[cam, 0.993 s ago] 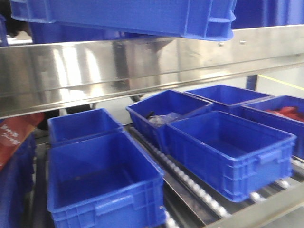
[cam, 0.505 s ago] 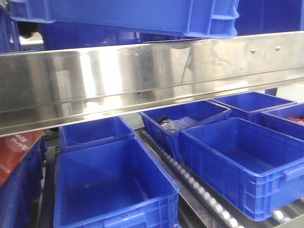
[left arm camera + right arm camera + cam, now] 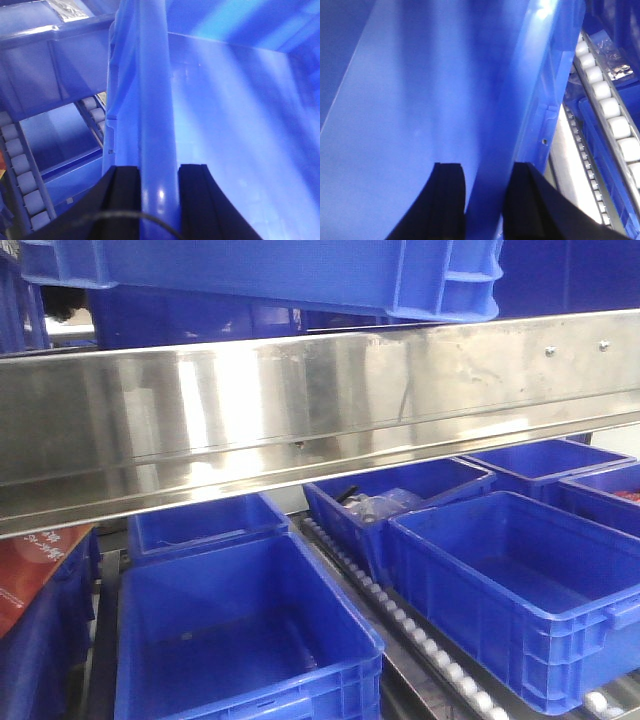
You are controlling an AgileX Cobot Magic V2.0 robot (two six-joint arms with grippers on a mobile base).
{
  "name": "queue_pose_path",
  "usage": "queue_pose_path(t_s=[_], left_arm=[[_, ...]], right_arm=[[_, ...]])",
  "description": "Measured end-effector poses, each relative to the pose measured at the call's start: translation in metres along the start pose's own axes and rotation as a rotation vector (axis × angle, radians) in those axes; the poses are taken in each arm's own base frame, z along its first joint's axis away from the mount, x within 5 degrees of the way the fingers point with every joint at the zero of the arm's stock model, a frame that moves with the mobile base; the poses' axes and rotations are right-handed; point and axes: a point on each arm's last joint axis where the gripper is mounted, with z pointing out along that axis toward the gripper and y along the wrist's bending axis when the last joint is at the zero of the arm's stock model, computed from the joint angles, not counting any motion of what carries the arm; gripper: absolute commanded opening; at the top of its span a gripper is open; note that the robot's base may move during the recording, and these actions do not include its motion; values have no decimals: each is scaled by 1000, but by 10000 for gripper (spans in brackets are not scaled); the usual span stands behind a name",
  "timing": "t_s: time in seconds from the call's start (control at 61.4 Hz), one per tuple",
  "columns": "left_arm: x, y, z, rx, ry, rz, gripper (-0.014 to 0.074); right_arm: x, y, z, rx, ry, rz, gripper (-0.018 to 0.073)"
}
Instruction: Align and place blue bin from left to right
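Note:
The blue bin [image 3: 300, 270] hangs at the top of the front view, above the steel rail, and only its ribbed lower wall and right end show. In the left wrist view my left gripper [image 3: 157, 172] is shut on the bin's thick rim [image 3: 155, 100], with one black finger on each side. Through the right wrist camera I see my right gripper [image 3: 487, 170] shut on the bin's opposite wall [image 3: 520, 100], the inside floor [image 3: 410, 100] to its left. Neither gripper shows in the front view.
A wide stainless steel rail [image 3: 320, 400] crosses the front view under the bin. Below it, several blue crates sit on white roller lanes [image 3: 400, 620]. One crate [image 3: 390, 502] holds clear plastic pieces. A red item [image 3: 40, 560] lies at the far left.
The held bin has stayed in much the same place at the top of the front view. The steel rail and lower crates now look larger and sit lower and further right in the picture.

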Motion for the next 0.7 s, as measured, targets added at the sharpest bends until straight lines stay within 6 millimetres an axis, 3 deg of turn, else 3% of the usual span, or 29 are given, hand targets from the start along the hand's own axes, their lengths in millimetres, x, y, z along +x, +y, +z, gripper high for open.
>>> queue_pose_path(t_s=[0.7], left_arm=[[0, 0, 0, 0, 0, 0, 1]], right_arm=[[0, 0, 0, 0, 0, 0, -79]])
